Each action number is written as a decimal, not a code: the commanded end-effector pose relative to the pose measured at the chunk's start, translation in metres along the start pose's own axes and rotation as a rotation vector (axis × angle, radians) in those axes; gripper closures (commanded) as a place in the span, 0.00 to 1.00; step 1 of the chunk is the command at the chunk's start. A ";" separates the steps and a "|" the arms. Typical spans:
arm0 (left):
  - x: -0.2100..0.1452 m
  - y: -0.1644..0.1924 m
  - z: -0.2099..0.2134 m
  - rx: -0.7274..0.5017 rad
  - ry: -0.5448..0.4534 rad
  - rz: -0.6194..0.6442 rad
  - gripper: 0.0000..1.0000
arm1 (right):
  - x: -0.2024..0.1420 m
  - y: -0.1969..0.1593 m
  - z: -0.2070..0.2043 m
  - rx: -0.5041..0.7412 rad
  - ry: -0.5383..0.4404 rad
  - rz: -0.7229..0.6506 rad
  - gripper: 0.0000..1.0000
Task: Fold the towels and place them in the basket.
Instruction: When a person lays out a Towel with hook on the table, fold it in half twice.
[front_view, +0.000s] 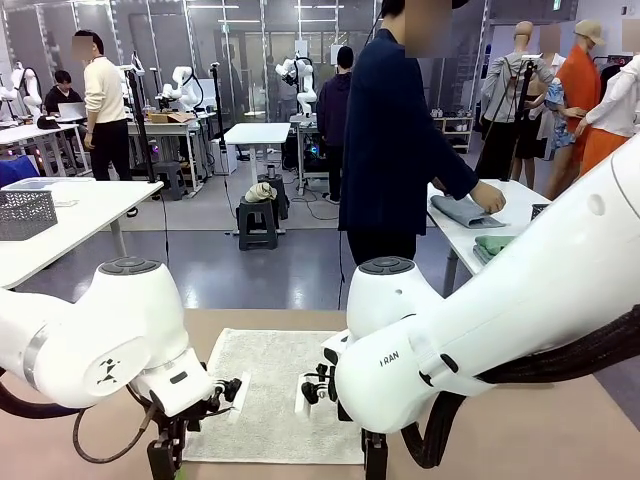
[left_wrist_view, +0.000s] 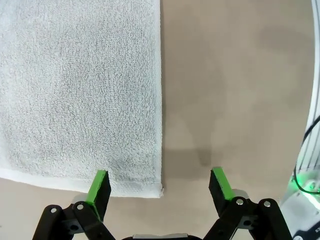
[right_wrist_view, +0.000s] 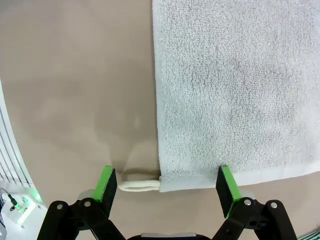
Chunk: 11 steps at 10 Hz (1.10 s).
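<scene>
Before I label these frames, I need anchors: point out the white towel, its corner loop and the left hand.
white towel (front_view: 272, 388): front view, middle of its flat terry surface.
corner loop (right_wrist_view: 139, 186): right wrist view, middle of the cord.
left hand (left_wrist_view: 160, 177): left wrist view, midway between its two fingertips.

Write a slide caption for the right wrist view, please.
Open right gripper poised over a corner of the flat cream-white towel, its corner loop lying between the green pads, on the tan table.

Bare table (left_wrist_view: 235, 90) both sides of towel (front_view: 275, 390) & past its near edge gives free room; loop (right_wrist_view: 139, 186) sticks out at one near corner; L arm (front_view: 100, 330), R arm (front_view: 480, 330) bulk over the towel's side edges.
</scene>
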<state>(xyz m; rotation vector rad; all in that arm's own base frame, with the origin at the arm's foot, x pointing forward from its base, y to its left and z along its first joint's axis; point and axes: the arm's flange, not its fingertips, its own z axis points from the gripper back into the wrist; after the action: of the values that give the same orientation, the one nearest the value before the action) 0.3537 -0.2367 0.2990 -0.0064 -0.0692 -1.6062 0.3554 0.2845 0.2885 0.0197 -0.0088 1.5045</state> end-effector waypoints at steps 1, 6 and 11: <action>0.004 0.008 -0.005 0.004 0.029 0.008 0.00 | 0.000 -0.005 -0.004 -0.009 -0.013 0.016 0.00; 0.003 0.009 -0.004 0.027 0.033 0.035 0.38 | 0.000 -0.006 -0.005 -0.027 -0.012 0.005 0.14; 0.003 0.010 0.001 0.042 0.046 0.042 0.57 | 0.000 -0.005 -0.002 -0.013 -0.003 -0.021 0.34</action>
<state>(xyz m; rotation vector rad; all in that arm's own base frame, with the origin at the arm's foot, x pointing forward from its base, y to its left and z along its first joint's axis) 0.3629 -0.2358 0.2994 0.0164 -0.0671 -1.5738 0.3608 0.2835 0.2893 0.0146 -0.0295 1.4984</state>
